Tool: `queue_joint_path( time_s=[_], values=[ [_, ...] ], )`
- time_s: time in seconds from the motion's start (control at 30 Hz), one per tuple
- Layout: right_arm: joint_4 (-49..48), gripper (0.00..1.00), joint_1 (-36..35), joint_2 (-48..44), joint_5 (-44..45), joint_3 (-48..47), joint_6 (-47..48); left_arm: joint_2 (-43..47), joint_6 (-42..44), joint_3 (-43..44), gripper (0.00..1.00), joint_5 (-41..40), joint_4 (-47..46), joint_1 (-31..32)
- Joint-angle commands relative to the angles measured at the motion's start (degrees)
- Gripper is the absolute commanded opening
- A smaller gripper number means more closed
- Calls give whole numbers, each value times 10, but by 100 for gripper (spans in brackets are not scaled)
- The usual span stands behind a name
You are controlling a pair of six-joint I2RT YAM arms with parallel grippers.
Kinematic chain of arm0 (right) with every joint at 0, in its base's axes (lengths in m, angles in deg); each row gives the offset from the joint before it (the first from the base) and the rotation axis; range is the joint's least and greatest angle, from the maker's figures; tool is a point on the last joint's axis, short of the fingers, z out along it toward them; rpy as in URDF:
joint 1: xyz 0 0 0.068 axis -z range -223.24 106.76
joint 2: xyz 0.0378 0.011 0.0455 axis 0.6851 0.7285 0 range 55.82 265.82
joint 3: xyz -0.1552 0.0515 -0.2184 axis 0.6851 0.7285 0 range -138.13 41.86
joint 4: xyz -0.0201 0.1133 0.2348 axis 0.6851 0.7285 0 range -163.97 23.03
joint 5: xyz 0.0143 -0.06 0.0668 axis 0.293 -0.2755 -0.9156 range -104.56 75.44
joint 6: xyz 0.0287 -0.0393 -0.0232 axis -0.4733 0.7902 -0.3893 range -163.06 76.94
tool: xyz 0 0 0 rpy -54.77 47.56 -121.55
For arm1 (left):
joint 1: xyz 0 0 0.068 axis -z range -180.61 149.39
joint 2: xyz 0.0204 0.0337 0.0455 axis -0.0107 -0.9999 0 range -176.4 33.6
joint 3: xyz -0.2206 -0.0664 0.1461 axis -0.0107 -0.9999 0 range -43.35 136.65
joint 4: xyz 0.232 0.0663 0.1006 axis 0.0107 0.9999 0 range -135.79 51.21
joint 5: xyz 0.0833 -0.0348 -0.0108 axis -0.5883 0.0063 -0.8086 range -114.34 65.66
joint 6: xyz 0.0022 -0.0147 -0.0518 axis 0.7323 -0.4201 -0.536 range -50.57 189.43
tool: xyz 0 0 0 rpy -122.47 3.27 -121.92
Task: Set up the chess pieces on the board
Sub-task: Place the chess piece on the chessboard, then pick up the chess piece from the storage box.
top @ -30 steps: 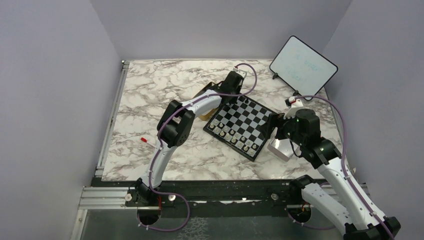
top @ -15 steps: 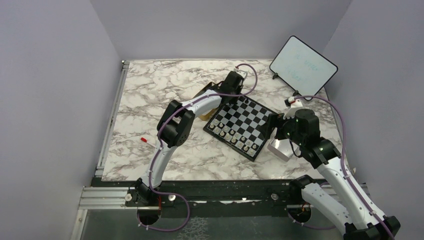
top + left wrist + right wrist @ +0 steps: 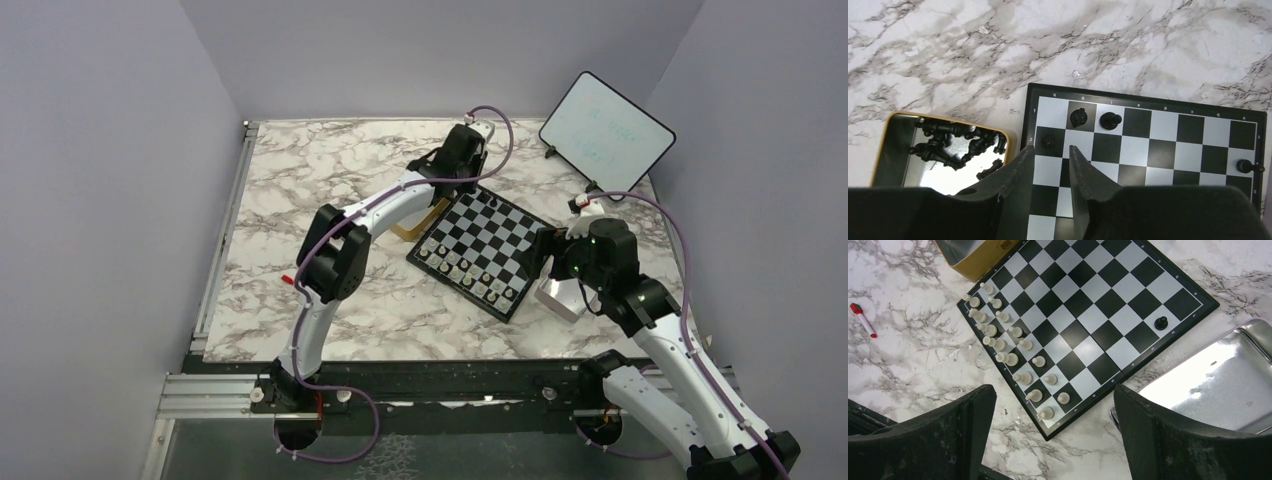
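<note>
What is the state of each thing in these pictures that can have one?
Gold rectangular metal tin: open, black chess pieces inside.
Small black-and-white checked chessboard: laid flat, partly set.
Left end effector: slightly open, empty.
Right end effector: wide open, empty.
Shiny silver metal tray: visible part empty.
</note>
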Motion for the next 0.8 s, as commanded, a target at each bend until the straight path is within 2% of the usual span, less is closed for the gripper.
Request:
queue_joint_path(
  time_s=[0.0, 0.23, 0.5, 0.77],
  values=[
    [-18, 93, 1, -8, 4, 4, 6, 55, 18, -12, 33, -45, 26, 1],
    [-17, 93, 1, -27, 0, 6, 6, 56, 30, -16, 33, -80, 53, -27],
    [-22, 93, 1, -26, -9, 9, 8, 15, 43, -7, 32, -111, 59, -65],
    [-15, 93, 1, -20, -10, 4, 13, -22, 40, 17, 31, -84, 59, -102]
  ],
)
